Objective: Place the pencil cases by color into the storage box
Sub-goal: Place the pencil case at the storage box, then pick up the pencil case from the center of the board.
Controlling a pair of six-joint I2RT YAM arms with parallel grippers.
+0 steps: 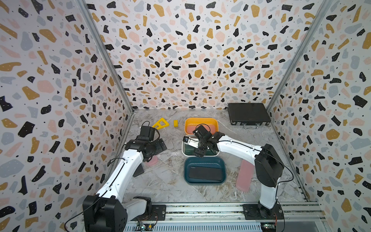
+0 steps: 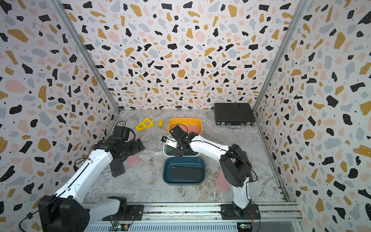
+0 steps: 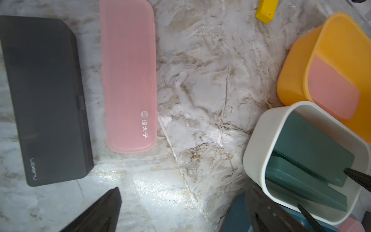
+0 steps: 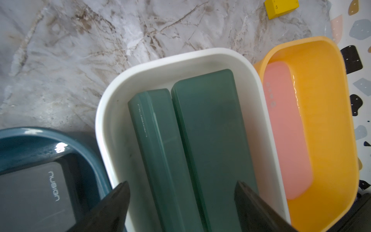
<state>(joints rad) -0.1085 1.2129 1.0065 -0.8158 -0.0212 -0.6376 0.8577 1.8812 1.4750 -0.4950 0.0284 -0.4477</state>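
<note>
**Fingers spread wide on both arms, cases partly sorted**

Left fingers (image 3: pixel 96 213) loom at the near edge of the left wrist view. They are fully apart and hold nothing, above the marbled bench (image 3: pixel 200 80). Beyond them a loose black case (image 3: pixel 44 96) and a loose pink case (image 3: pixel 128 76) lie flat on the bench, side by side and narrowly apart.

Right fingers (image 4: pixel 112 206) also stand wide apart with nothing gripped. They hang over the white box (image 4: pixel 112 120), in which two dark green cases (image 4: pixel 210 130) lie side by side.

Just beside that box, toward the back wall, the orange box (image 4: pixel 331 100) holds a boxed pink case (image 4: pixel 285 130). On the white box's near side the blue box (image 1: pixel 204 160) holds a boxed black case (image 1: pixel 204 172).

A third pink case (image 1: pixel 244 176) lies on the bench next to the right arm, outside the boxes.

Behind the left arm sit a yellow triangle (image 1: pixel 160 123) and a yellow block (image 1: pixel 175 123). A black briefcase (image 1: pixel 249 113) lies in the far right corner.
</note>
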